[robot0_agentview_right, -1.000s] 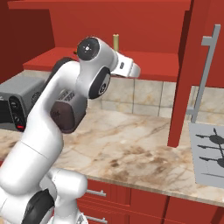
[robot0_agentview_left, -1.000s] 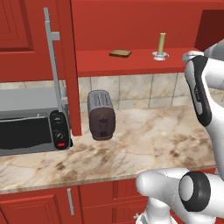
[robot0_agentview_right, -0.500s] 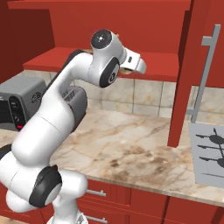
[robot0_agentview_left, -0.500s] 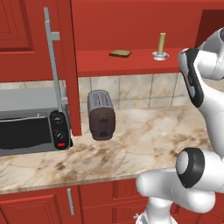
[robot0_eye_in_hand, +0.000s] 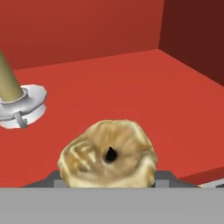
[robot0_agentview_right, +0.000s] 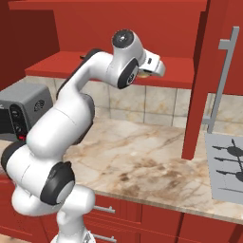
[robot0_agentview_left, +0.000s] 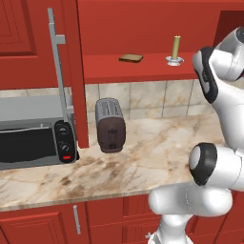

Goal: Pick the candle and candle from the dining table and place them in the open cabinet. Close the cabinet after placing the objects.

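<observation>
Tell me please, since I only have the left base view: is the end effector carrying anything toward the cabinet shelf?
Observer: Yes. In the hand view the squat brass-gold candle sits in the end effector, over the red shelf.
Operator: Where is the stick candle relative to it?
Observer: On its clear dish, off to the left in the hand view, apart from the squat one.
Operator: Is the hand inside the cabinet yet?
Observer: The right base view puts the end effector at the shelf's front edge.
</observation>
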